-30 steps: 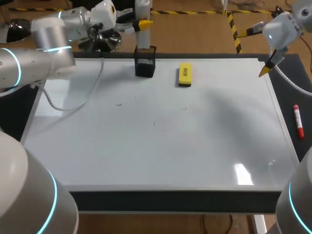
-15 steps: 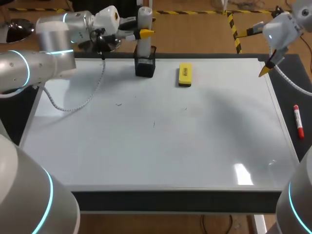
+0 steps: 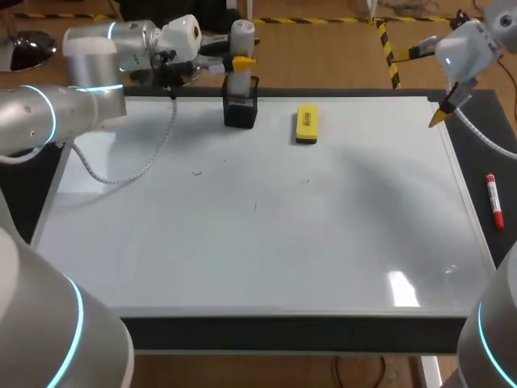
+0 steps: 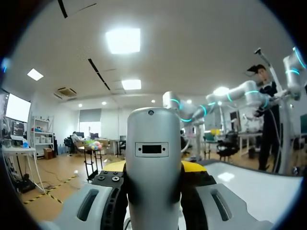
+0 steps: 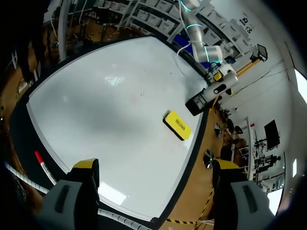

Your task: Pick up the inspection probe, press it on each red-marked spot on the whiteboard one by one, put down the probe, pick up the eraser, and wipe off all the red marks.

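Observation:
At the whiteboard's (image 3: 258, 242) far edge, the silver-white inspection probe (image 3: 240, 48) stands upright with its lower end in a black mesh holder (image 3: 241, 109). My left gripper (image 3: 237, 61) is shut on the probe from the left. In the left wrist view the probe (image 4: 153, 158) fills the space between the fingers of that gripper (image 4: 153, 177). The yellow eraser (image 3: 306, 124) lies on the board to the right of the holder. My right gripper (image 3: 426, 85) hangs open above the board's far right corner, and from its own view (image 5: 156, 165) it looks down on the eraser (image 5: 177, 125) and holder (image 5: 197, 103). Only faint dark specks (image 3: 196, 171) show on the board.
A red marker (image 3: 493, 200) lies on the dark table strip to the right of the whiteboard and shows near my right gripper's finger as the marker (image 5: 45, 167). A cable (image 3: 137, 166) from my left arm hangs over the board's far left part.
My left gripper has come down with the probe, lowering its end into the black holder. The right arm has stayed in place.

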You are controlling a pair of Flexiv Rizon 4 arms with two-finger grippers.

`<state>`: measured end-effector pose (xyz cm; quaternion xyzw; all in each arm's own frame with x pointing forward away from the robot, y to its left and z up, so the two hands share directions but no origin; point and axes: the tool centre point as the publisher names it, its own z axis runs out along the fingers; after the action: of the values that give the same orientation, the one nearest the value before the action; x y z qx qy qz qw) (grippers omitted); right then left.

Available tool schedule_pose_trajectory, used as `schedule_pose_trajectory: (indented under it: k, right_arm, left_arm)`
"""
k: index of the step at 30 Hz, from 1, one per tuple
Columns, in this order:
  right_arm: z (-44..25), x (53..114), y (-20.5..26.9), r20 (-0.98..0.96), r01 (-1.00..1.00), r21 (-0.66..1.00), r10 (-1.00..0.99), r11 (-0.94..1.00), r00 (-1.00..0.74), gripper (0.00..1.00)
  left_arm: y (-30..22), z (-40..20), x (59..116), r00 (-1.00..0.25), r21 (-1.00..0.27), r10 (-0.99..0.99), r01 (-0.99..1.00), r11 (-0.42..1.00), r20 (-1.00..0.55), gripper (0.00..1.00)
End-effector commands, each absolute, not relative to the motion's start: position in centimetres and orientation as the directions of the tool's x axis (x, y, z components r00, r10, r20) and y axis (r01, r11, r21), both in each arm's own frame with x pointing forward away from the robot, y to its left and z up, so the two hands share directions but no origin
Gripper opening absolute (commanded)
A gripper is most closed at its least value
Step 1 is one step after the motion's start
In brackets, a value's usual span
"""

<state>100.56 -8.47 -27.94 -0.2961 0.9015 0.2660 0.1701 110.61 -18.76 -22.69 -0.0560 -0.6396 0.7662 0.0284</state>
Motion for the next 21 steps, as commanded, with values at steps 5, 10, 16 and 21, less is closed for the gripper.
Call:
schedule_pose_trajectory:
  k: [5, 10, 16, 21]
  right_arm:
    - [-27.9, 100.6, -8.5, -0.46, -0.625, 0.376, -0.448, 0.684, -0.767, 1.0]
    - [-27.9, 100.6, -8.5, -0.46, -0.625, 0.376, -0.448, 0.684, -0.767, 1.0]
    - [-27.9, 100.6, -8.5, -0.46, -0.625, 0.376, -0.448, 0.684, -0.767, 1.0]
    - [-27.9, 100.6, -8.5, -0.46, -0.625, 0.376, -0.448, 0.684, -0.767, 1.0]
  left_arm:
    - [-19.0, -24.3, 110.7, -0.991, -0.974, 0.12, 0.037, -0.225, -0.066, 0.0]
    - [-19.0, -24.9, 110.5, -0.991, -0.971, 0.112, 0.044, -0.233, -0.072, 0.0]
    - [-19.1, -25.7, 110.3, -0.991, -0.971, 0.107, 0.049, -0.233, -0.075, 0.0]
    - [-19.2, -26.2, 110.3, -0.992, -0.972, 0.104, 0.049, -0.232, -0.074, 0.0]
